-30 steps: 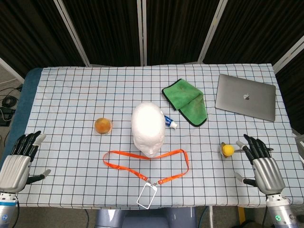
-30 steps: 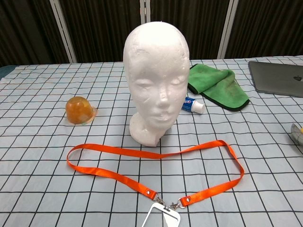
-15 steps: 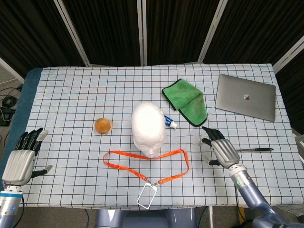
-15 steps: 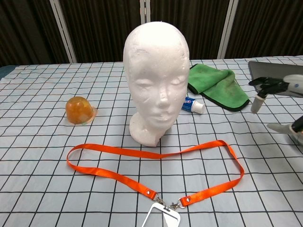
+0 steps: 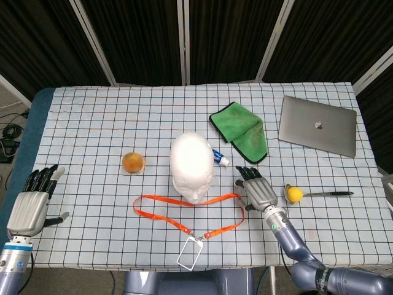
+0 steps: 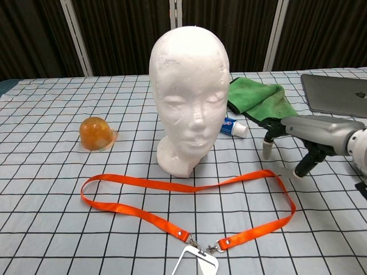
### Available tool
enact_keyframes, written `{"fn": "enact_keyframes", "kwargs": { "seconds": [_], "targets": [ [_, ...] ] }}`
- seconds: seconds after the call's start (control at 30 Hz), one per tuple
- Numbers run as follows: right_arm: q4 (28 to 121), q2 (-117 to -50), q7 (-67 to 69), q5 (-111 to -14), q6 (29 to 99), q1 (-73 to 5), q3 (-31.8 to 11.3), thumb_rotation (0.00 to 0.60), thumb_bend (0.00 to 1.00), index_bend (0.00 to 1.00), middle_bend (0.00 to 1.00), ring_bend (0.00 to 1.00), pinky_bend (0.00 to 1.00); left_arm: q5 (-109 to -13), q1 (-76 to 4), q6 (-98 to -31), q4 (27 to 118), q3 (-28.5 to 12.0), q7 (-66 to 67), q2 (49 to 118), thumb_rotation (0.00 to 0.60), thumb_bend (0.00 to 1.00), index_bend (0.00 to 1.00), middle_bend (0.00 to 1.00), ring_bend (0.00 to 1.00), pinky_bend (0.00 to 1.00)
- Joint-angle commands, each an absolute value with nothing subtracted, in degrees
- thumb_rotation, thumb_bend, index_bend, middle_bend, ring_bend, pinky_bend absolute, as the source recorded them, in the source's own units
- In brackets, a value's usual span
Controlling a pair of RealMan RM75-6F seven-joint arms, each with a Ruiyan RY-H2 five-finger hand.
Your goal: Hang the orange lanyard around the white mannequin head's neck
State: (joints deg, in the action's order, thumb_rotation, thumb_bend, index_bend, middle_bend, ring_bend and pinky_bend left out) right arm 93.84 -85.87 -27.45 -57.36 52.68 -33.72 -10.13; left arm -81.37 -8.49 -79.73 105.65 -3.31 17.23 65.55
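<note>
Table: checked cloth (image 5: 92, 123), lanyard (image 6: 172, 186) flat before mannequin head (image 6: 189, 97).
Change: your right hand (image 5: 258, 192) has swept in beside the strap.
Hands: right and left hand (image 5: 34, 203) both spread, empty.

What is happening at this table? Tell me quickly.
The robot is meant to hang the orange lanyard on the white mannequin head. Nothing is picked up yet: the lanyard lies flat on the table in front of the head. The right hand, fingers spread and holding nothing, is just beside the lanyard's right end. The left hand is open at the table's left edge, away from everything.
</note>
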Motion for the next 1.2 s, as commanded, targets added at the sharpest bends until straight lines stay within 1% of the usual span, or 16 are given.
{"fn": "enact_keyframes", "kwargs": {
  "seconds": [0.03, 0.6, 0.8, 1.07, 1.2],
  "targets": [
    [93.1, -87.5, -29.3, -55.3, 53.5, -34.9, -10.1, 0.6, 0.3, 0.44, 0.0, 0.0, 0.0, -81.4, -8.5, -79.8, 105.6, -3.3, 17.3, 65.6, 0.6, 0.0, 0.0, 0.0, 0.0, 0.0],
    [88.2, -94.4, -37.7, -49.6, 58.2, -37.8, -8.3, 0.6, 0.31, 0.45, 0.0, 0.0, 0.0, -81.8, -8.5, -80.4, 105.8, -2.7, 17.6, 65.8, 0.6, 0.0, 0.0, 0.0, 0.0, 0.0],
    [87.3, -95.4, -39.1, -48.7, 59.2, -38.3, -7.9, 0.6, 0.32, 0.5, 0.0, 0.0, 0.0, -81.6, -8.6, -80.4, 105.8, -2.8, 17.2, 65.6, 0.6, 0.0, 0.0, 0.0, 0.0, 0.0],
    [87.6, -95.4, -40.4, -48.1, 59.5, -38.8, -7.1, 0.6, 0.36, 0.52, 0.0, 0.0, 0.0, -82.0, -8.7, -80.4, 106.0, -2.6, 16.8, 65.5, 0.6, 0.0, 0.0, 0.0, 0.0, 0.0],
    [87.3, -95.6, -41.1, -47.9, 59.8, -39.0, -6.8, 0.6, 0.36, 0.57, 0.0, 0.0, 0.0, -82.1, -8.7, -80.5, 106.1, -2.6, 16.6, 65.5, 0.6, 0.0, 0.0, 0.0, 0.0, 0.0]
  ]
}}
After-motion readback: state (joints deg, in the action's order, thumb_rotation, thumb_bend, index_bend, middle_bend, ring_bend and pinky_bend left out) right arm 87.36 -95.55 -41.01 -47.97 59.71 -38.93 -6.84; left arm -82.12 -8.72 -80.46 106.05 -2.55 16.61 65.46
